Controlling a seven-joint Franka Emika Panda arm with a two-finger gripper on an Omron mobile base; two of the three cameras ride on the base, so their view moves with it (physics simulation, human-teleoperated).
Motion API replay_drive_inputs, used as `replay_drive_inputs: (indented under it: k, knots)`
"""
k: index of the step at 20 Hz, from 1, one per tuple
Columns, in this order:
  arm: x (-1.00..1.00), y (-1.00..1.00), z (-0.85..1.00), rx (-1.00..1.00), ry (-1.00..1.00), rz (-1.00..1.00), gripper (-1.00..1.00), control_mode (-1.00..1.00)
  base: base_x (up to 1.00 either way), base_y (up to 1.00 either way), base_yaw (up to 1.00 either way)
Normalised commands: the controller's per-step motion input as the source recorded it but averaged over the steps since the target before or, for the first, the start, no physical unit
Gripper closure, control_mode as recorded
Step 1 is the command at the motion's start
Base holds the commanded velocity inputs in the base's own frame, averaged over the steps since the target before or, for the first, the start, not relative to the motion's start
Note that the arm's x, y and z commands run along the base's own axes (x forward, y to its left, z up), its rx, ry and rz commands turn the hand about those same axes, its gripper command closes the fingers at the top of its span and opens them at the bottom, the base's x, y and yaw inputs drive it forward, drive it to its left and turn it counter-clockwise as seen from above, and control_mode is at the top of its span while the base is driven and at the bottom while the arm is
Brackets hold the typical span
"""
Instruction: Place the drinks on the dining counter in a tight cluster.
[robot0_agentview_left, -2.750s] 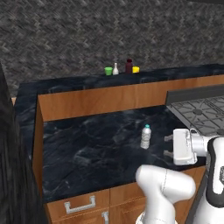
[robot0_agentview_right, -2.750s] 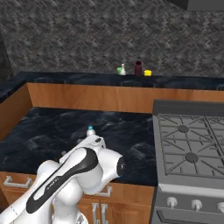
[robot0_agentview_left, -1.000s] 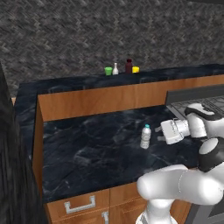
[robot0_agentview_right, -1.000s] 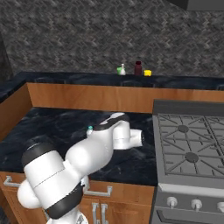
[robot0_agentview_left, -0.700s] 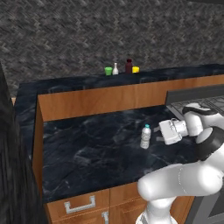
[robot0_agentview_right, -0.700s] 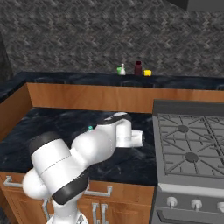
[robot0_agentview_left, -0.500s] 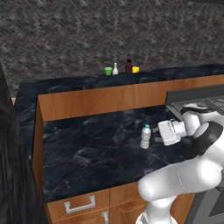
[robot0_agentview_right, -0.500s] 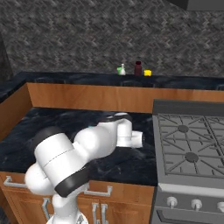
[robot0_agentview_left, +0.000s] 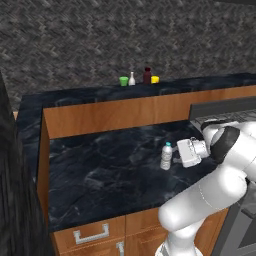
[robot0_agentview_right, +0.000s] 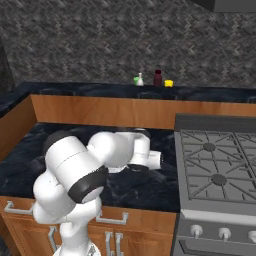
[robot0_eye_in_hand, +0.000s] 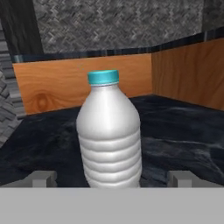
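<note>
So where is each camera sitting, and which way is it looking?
Left base view: behind the arm on its left, looking forward and down at the lower counter; the white arm rises lower right, its open gripper beside the clear bottle.
Right base view: behind on the right, facing the same counter and the stove; the arm rises lower left.
Hand view: on the hand, looking along the jaws at the clear bottle standing upright between the fingertips.
Both base views share the maroon bottle and tan bottle on the dining counter.

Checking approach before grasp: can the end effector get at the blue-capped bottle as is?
Probably yes. The end effector is open right beside the bottle, which stands upright between its fingertips with nothing between.
</note>
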Motion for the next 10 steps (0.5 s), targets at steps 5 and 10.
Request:
replay_drive_inputs:
  k: [5,10]
  knots:
    - [0.14,0.04,-0.14,0.0,0.0,0.0,-1.0,-1.0,0.0,0.0,0.0]
    - [0.09,0.13,-0.12,0.0,0.0,0.0,-1.0,-1.0,0.0,0.0,0.0]
